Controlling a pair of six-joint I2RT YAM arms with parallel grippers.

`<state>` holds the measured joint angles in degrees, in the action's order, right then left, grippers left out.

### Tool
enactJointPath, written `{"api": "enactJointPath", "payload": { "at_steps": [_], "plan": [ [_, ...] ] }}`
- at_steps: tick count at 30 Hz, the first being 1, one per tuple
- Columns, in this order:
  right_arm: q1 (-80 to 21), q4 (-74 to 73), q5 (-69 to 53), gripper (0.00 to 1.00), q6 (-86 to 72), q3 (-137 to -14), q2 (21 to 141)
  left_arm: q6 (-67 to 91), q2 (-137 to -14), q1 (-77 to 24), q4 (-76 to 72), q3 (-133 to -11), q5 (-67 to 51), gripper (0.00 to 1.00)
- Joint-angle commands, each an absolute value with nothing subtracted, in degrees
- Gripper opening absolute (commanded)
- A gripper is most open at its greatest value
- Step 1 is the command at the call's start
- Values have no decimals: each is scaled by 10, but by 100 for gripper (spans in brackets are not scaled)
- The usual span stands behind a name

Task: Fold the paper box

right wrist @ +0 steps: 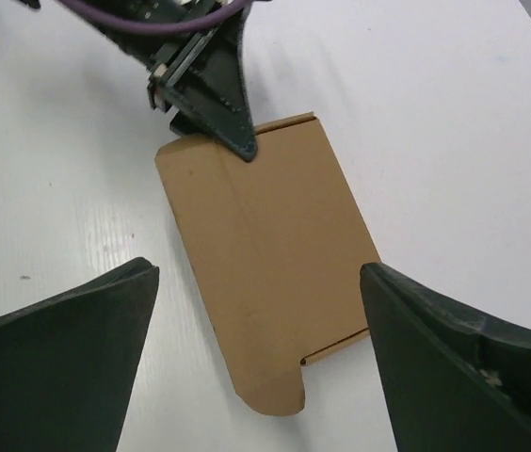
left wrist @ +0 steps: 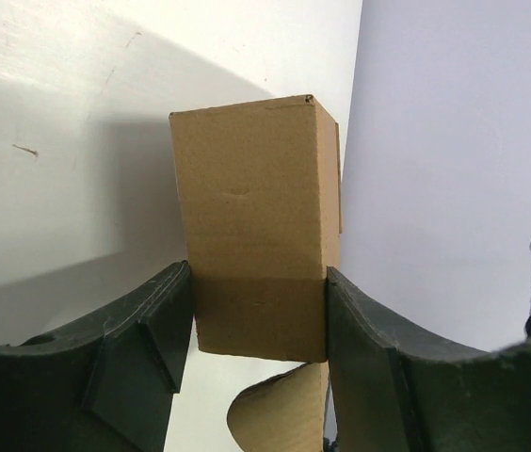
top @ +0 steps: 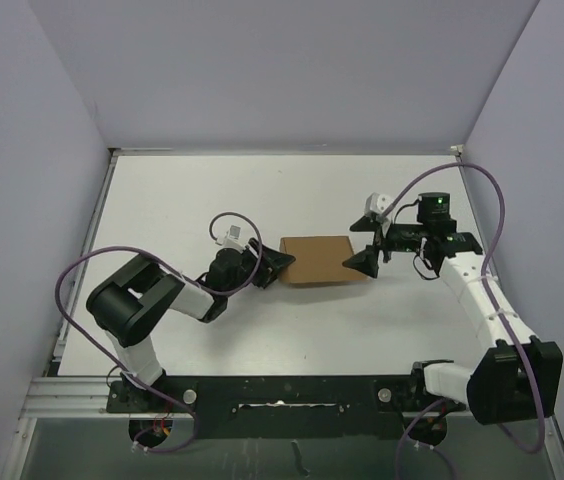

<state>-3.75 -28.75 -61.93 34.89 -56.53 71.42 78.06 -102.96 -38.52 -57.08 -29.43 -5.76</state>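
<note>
The paper box (top: 317, 260) is held up over mid-desk (top: 212, 190), between the two arms. The left gripper (top: 284, 260) pinches its left end, jaws pressed on opposite walls. The right gripper (top: 365, 244) stands at the right end, jaws spread wide on either side of the box and clear of it.

Judgement: the body appears formed into a carton. A rounded end flap (right wrist: 270, 391) at the right end is not yet tucked, so closing is left.

The underside is hidden. Whether the left end is closed cannot be told.
</note>
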Motion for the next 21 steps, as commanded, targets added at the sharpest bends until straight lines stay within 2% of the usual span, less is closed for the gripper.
{"api": "enactJointPath", "payload": {
  "at_steps": [1, 9, 16, 21],
  "plan": [
    [-87, -237, -571, 95, 494, -516, 663, 818, -957, -384, -487, -333, -42, 36],
    [-214, -206, -410, 99, 570, -475, 652, 858, -912, -385, -328, -383, -25, 38],
    [-302, -119, -253, 99, 585, -441, 676, 887, -899, -384, -264, -410, -22, 39],
    [-337, -54, -182, 99, 622, -409, 701, 895, -888, -383, -227, -423, -22, 40]
  ]
}}
